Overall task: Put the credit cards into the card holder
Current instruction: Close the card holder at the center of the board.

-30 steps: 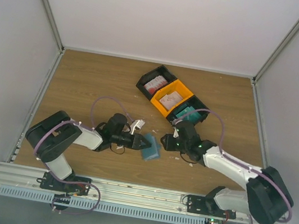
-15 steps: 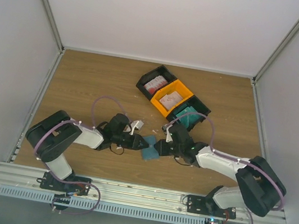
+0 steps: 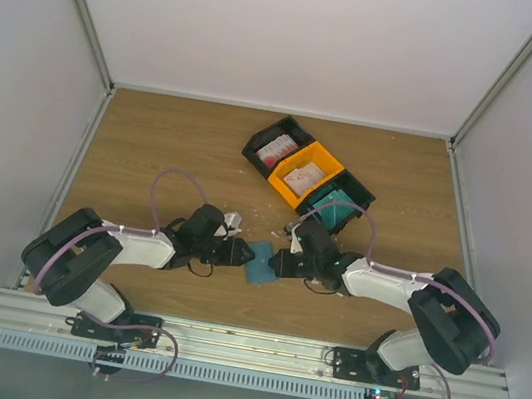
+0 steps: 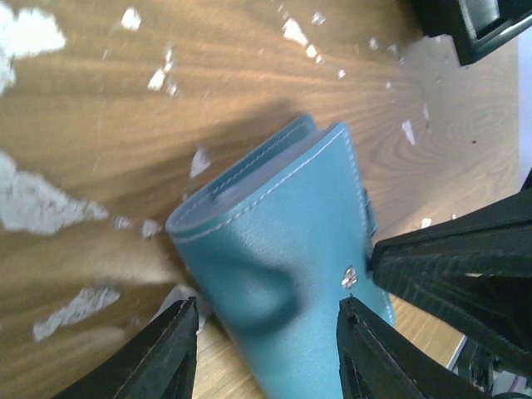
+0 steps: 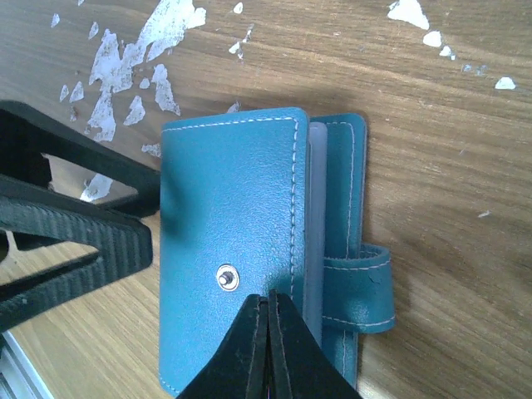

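Observation:
The blue-teal card holder [image 3: 261,260] lies folded on the wood between my two grippers. In the left wrist view the card holder [image 4: 274,241] sits between the spread fingers of my open left gripper [image 4: 266,306], which has no grip on it. My right gripper [image 5: 268,298] is shut, its tips resting on the holder's top cover [image 5: 224,208] beside the snap stud [image 5: 225,278], with nothing visible between them. The strap [image 5: 359,287] hangs loose at the side. Credit cards lie in the bins: red-and-white ones [image 3: 277,148], whitish ones [image 3: 302,178] and teal ones [image 3: 334,207].
Three bins stand in a diagonal row at the back: black [image 3: 261,144], orange [image 3: 321,158], black [image 3: 358,192]. Small white scraps [image 5: 158,50] litter the wood round the holder. Grey walls close in the table on three sides.
My right gripper has moved left onto the holder and shut. My left gripper has opened, and its arm has drawn back a little to the left.

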